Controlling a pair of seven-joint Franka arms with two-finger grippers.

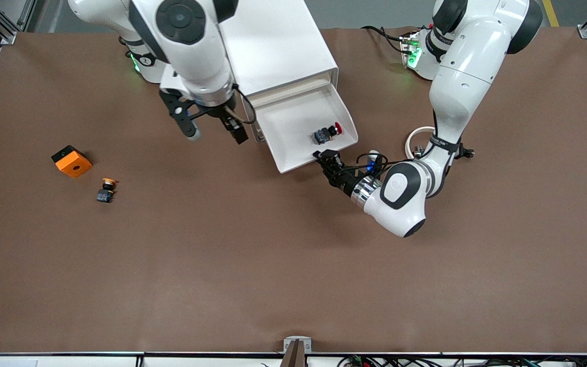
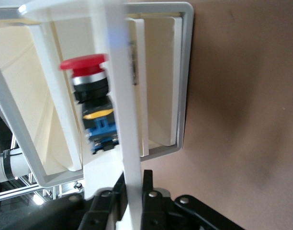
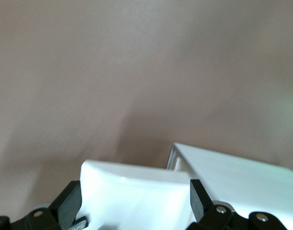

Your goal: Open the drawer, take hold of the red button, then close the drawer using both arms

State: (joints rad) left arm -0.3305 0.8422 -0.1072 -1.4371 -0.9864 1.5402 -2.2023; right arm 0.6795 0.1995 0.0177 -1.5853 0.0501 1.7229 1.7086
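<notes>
The drawer (image 1: 293, 120) stands pulled out of the white cabinet (image 1: 278, 46). The red-capped button (image 1: 327, 132) lies on its side in the drawer, near the front wall; the left wrist view also shows this button (image 2: 94, 110). My left gripper (image 1: 324, 157) is at the drawer's front edge, and its jaws are shut on the thin white front wall (image 2: 122, 120). My right gripper (image 1: 214, 131) hangs open beside the drawer, toward the right arm's end of the table. Its fingers (image 3: 72, 191) stand wide apart with a white edge of the drawer or cabinet (image 3: 137, 184) showing between them.
An orange cube with a hole (image 1: 71, 161) and a button with an orange-yellow cap (image 1: 106, 189) lie on the brown table toward the right arm's end. A white cable loop (image 1: 418, 140) lies by the left arm.
</notes>
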